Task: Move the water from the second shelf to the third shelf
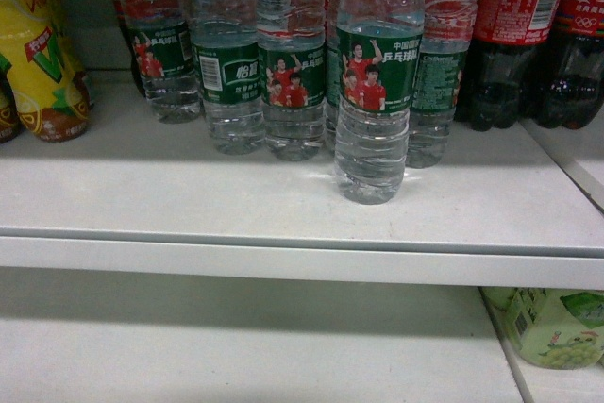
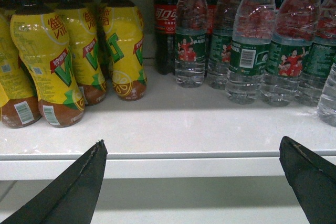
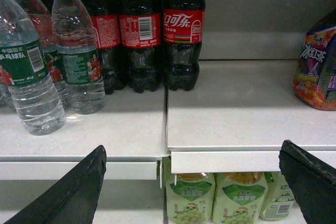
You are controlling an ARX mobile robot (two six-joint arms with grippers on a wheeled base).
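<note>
The water (image 1: 373, 82) stands upright on the shelf (image 1: 189, 200), right of centre in the head view, ahead of the row of like bottles (image 1: 226, 54) and nearest the front edge; it also shows at the left of the right wrist view. Its long axis runs vertical, cap end up and out of the top of the frame, label facing the camera. Both grippers are released and hold nothing: the left gripper (image 2: 191, 182) and the right gripper (image 3: 191, 182) each show wide-spread fingers at the lower corners of their wrist views, well short of the bottles. Risks, as judged: the ribbed wall is thin and may buckle or slip under a hard or off-centre grip; a tall bottle near the edge may tip forward if nudged; a wide approach may knock the row behind or the cola (image 3: 182, 35) at right.
</note>
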